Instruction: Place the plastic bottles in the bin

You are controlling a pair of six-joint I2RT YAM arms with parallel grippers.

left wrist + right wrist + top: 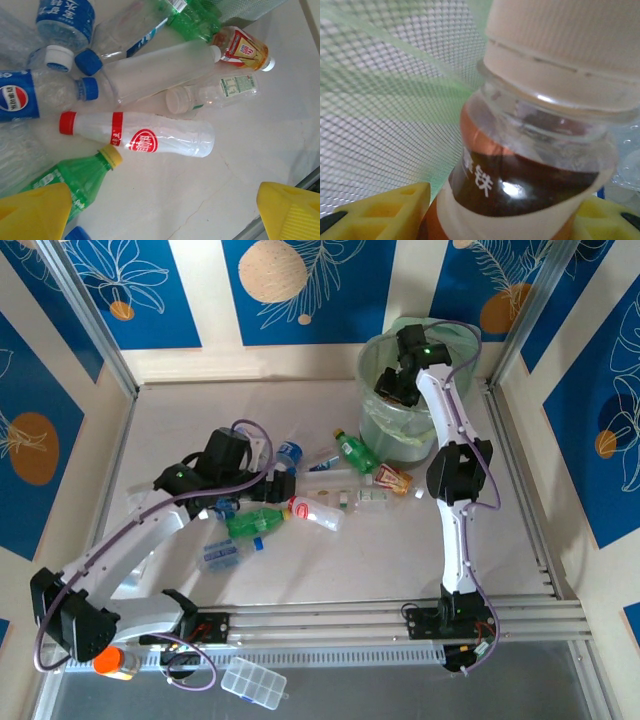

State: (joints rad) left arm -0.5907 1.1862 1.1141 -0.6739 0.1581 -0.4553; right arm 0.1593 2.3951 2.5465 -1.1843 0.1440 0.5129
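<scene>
Several plastic bottles lie in a heap mid-table: a white one with red cap and label [316, 513] [142, 135], a green one with yellow cap [256, 522] [65, 180], blue-labelled ones [20, 95], a long clear one [155, 72]. My left gripper [268, 492] [165, 212] hovers open over bare table just short of the white bottle, the green bottle beside its left finger. The pale-green bin [378, 365] [385, 100] stands at the far right. My right gripper [393, 388] [502, 215] hangs in its mouth, shut on a brown-labelled bottle [530, 165] with a cream cap.
An orange-capped jar [112, 662] and a clear compartment box [254, 684] sit at the near edge. Metal rails [400, 625] run across the front. A green bottle [356, 452] and a red-and-yellow-labelled one [394, 478] lie by the bin's foot.
</scene>
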